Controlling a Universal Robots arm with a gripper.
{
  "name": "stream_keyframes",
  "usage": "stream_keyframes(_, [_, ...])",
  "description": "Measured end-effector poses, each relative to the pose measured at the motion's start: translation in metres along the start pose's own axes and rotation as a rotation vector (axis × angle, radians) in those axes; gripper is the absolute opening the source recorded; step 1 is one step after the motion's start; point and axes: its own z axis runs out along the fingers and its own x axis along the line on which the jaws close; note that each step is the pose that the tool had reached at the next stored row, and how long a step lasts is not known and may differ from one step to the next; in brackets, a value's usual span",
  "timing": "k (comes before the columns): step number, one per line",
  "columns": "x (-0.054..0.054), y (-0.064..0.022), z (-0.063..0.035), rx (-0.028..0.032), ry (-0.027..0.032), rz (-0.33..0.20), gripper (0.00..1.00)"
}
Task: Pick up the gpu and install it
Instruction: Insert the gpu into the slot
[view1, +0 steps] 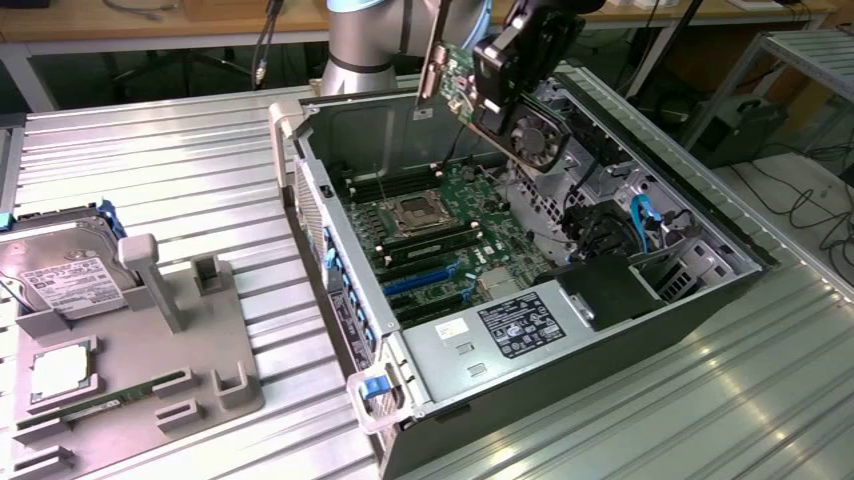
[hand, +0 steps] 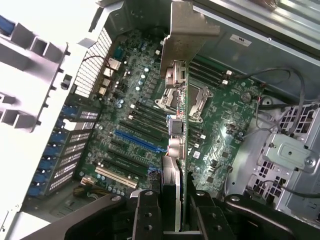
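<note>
The gpu (view1: 514, 110) hangs tilted above the open computer case (view1: 534, 370), its round fan (view1: 541, 135) at its right end in the exterior view and its silver bracket (view1: 434, 65) at the other end. My gripper (view1: 534, 30) is shut on the card's upper edge. In the wrist view the gpu (hand: 179, 145) is seen edge-on between my gripper's (hand: 177, 217) black fingers (hand: 146, 215), bracket (hand: 185, 35) farthest away. Below it lies the green motherboard (hand: 135, 95) with a blue expansion slot (hand: 137, 142). The card is well clear of the board.
At the exterior view's left, a grey fixture (view1: 160, 350) carries a silver hard drive (view1: 60, 275), a processor (view1: 60, 375) and a memory stick (view1: 114, 400). Inside the case are a silver power supply (view1: 607, 290), drive cages (hand: 287, 155) and cables (view1: 641, 225). The table is ribbed metal (view1: 174, 170).
</note>
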Motion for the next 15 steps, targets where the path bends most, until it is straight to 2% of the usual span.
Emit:
stream_keyframes(4, [0.0,0.0,0.0,-0.0006,0.003,-0.037,0.28])
stream_keyframes(5, [0.0,0.0,0.0,-0.0011,0.0051,-0.065,0.28])
stream_keyframes(15, [0.0,0.0,0.0001,-0.0029,0.0144,-0.183,0.28])
